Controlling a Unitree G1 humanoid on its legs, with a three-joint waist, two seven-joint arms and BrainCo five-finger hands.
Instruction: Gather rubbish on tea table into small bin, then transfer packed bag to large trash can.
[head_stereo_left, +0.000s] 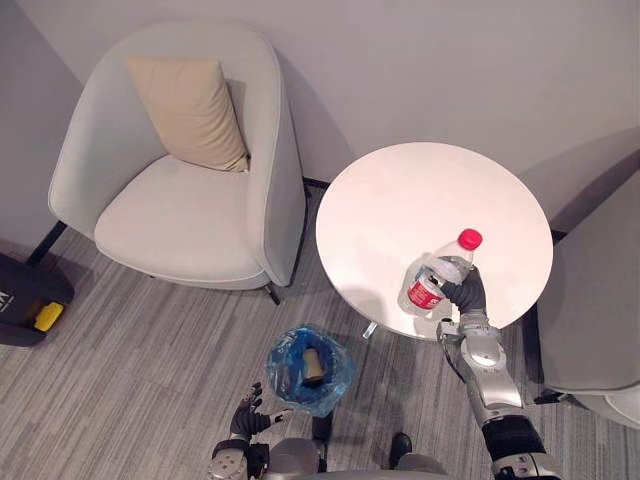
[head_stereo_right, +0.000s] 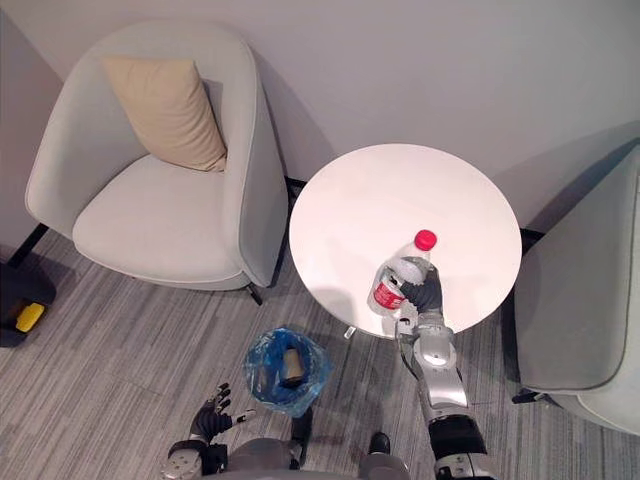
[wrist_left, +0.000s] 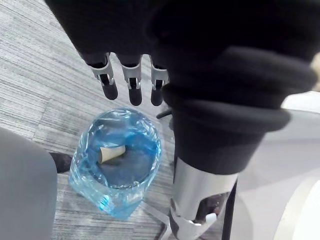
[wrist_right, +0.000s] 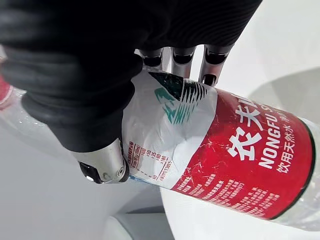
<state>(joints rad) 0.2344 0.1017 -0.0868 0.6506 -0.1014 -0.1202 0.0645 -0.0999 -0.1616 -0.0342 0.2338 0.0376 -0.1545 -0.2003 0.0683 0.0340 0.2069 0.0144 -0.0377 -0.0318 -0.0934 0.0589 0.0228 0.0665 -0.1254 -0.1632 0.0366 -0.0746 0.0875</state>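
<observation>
Containers first. The bin (head_stereo_left: 318, 403) stands on the floor (head_stereo_left: 130, 390) at 8 o'clock from the table (head_stereo_left: 420, 190), clear of its edge. A blue bag (head_stereo_left: 335, 352) lines it, mouth open. One brown cardboard tube (head_stereo_left: 314, 366) lies inside; I see nothing else in it.

The bottle (head_stereo_left: 437, 275) is clear plastic with a red cap (head_stereo_left: 469, 239) and a red and white label (wrist_right: 240, 160). It sits over the table's near half, tilted, cap towards 1 o'clock. I cannot tell whether its base touches the top, nor whether it holds liquid.

My right hand (head_stereo_left: 466, 293) is clamped on the bottle. The fingers (wrist_right: 210, 60) curl over the label and the thumb closes on the opposite side.

My left hand (head_stereo_left: 248, 413) hangs at 7 o'clock from the bin, just beside it. Its fingers (wrist_left: 135, 90) are straight and spread, holding nothing.

Surface: the table is round and white. The bottle is the only item on or over it.

Room: a pale grey armchair (head_stereo_left: 170, 215) stands at 9 o'clock from the table, with a beige cushion (head_stereo_left: 190, 110) leaning against its back. A second grey chair (head_stereo_left: 595, 310) stands at 3 o'clock. The floor is grey and striped. The wall (head_stereo_left: 420, 60) at 12 o'clock is plain and light. A dark case (head_stereo_left: 22, 295) with a yellow part sits at the far 9 o'clock edge.
</observation>
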